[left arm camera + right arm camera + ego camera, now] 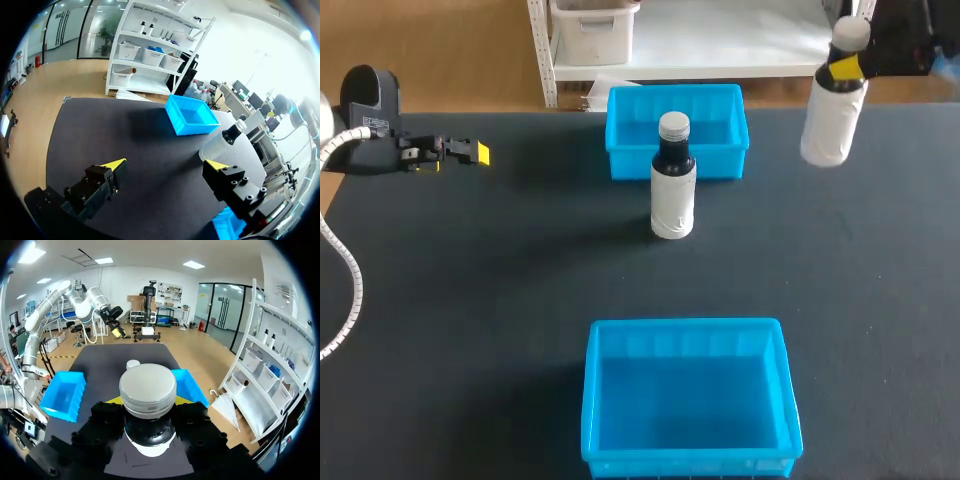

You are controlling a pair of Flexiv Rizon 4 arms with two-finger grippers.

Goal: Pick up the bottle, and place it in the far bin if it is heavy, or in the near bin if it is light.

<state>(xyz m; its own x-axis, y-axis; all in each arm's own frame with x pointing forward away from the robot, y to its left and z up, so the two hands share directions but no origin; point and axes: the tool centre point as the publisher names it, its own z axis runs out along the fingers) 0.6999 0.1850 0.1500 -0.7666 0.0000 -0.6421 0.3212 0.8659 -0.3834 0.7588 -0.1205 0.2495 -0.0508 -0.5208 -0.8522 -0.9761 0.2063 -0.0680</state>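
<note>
One ribbed-capped cylindrical bottle [833, 120] clamped in right end effector [846, 68]; left end effector [472, 152] wide, empty.

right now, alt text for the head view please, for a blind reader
The right pincer grips a white bottle by its neck, lifted above the table at far right. A second bottle stands upright mid-table just in front of the far bin, the near bin sits at the near edge, and the left pincer is open at far left.
</note>
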